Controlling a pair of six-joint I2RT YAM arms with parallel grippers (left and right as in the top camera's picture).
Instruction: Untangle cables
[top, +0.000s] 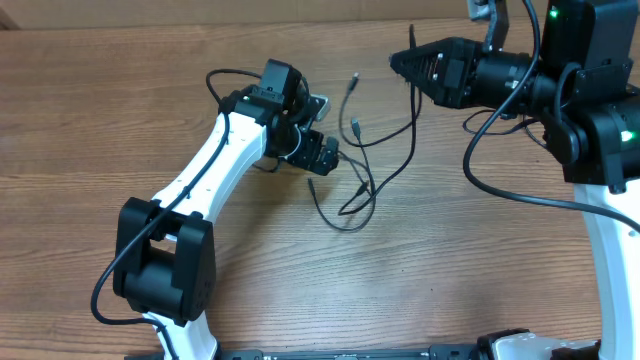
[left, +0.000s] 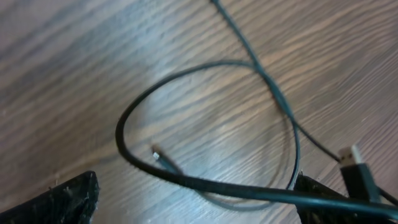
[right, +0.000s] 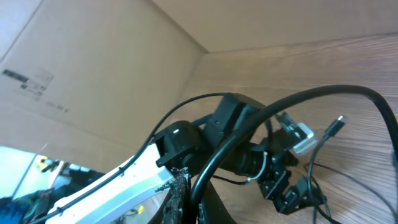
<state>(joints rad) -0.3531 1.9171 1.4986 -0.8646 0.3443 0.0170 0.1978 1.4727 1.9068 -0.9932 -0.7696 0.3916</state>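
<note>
Black cables (top: 372, 150) loop just ahead of my left claw (top: 332, 160), jaws wide apart, one strand crossing between; my right claw (top: 398, 62) clamped on cables, strand hanging below.

No legible text; only blurred print on the cardboard (right: 25, 81)

Left gripper (top: 332, 156) low near centre, jaws spread wide; right gripper (top: 396, 61) raised far right, pinched closed.
</note>
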